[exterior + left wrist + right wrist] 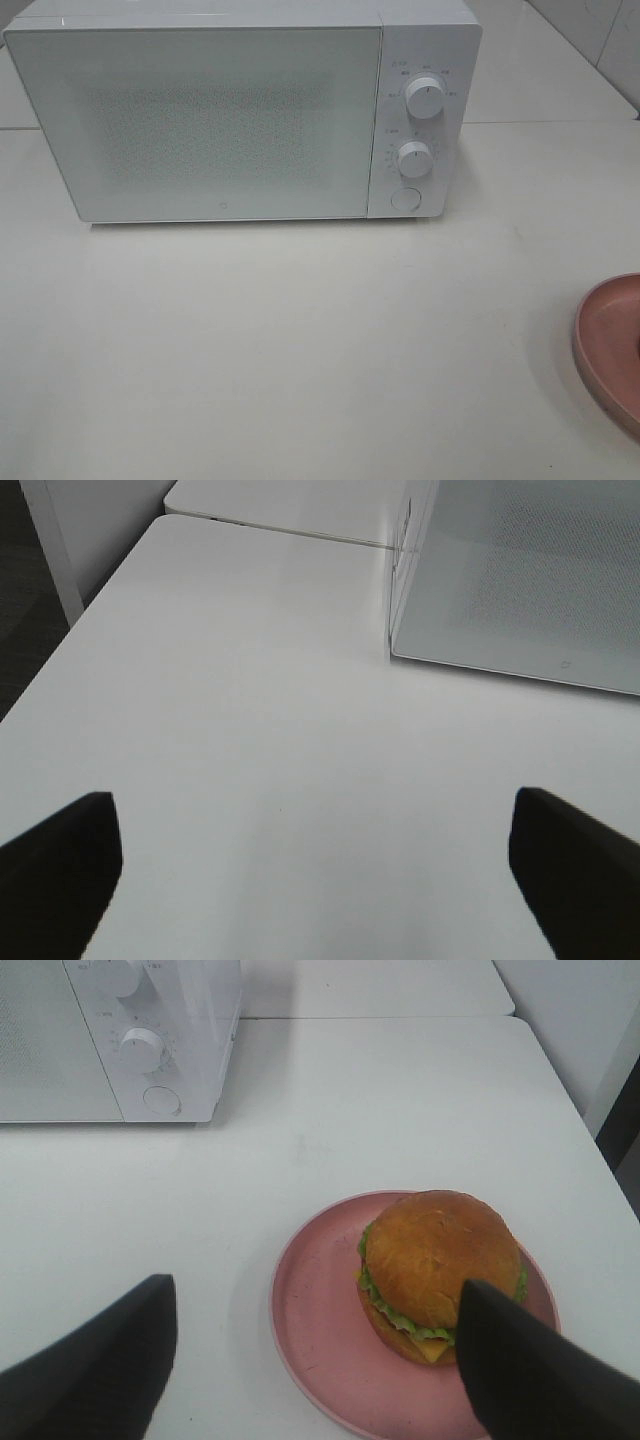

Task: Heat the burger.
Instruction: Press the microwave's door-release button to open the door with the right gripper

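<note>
The burger (pixel 440 1250), with a glossy brown bun, green lettuce and yellow cheese, sits on a round pink plate (pixel 320 1330) in the right wrist view. My right gripper (pixel 315 1290) hovers open just short of it, one dark finger overlapping the burger's near side. The white microwave (pixel 200 120) stands at the back of the table with its door shut. My left gripper (pixel 312 810) is open over bare table, near the microwave's (pixel 520 570) left front corner. Neither gripper shows in the high view, where only the plate's edge (pixel 612 340) appears.
The microwave's panel carries two knobs (pixel 425 98) (pixel 414 156) and a round button (pixel 405 197). The white table (pixel 300 330) stretches in front of the microwave. Its left edge (pixel 60 650) drops off beside my left gripper.
</note>
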### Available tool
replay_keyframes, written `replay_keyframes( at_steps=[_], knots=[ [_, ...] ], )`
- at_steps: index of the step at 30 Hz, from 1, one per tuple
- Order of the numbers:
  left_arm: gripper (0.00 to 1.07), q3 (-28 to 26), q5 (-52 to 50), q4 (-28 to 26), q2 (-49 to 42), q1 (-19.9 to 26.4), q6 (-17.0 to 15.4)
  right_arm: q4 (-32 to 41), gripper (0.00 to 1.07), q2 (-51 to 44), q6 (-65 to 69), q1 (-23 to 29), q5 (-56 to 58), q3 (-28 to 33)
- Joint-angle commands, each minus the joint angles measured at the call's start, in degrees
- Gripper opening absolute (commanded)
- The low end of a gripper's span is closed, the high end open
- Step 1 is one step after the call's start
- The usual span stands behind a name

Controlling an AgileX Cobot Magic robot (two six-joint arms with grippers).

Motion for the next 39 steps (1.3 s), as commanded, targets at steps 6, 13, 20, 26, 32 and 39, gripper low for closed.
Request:
replay_keyframes(
  at_steps=[6,13,20,26,32,39],
  knots=[
    [0.98,0.1,-0.3,-0.1,-1.4,-0.5,-0.3,-0.2,0.75,-0.9,-0.3,-0.3,-0.9,0.0],
    [0.98,0.1,-0.3,-0.1,-1.4,-0.5,-0.3,-0.2,0.75,-0.9,-0.3,-0.3,-0.9,0.0],
    [0.98,0.1,-0.3,-0.1,-1.4,-0.5,-0.3,-0.1,0.75,-0.1,-0.2,-0.3,-2.0,-0.9],
    [0.98,0.1,-0.3,-0.1,-1.4,-0.5,-0.3,-0.1,0.75,5.3,1.1,-0.3,-4.5,-1.5],
    [0.98,0.1,-0.3,-0.1,-1.4,-0.5,-0.3,0.0,0.75,8.9,1.5,-0.3,-6.6,-1.5],
    [0.98,0.1,-0.3,-0.1,-1.4,-0.5,-0.3,0.2,0.75,13.9,1.5,-0.3,-13.2,-0.2]
  ],
)
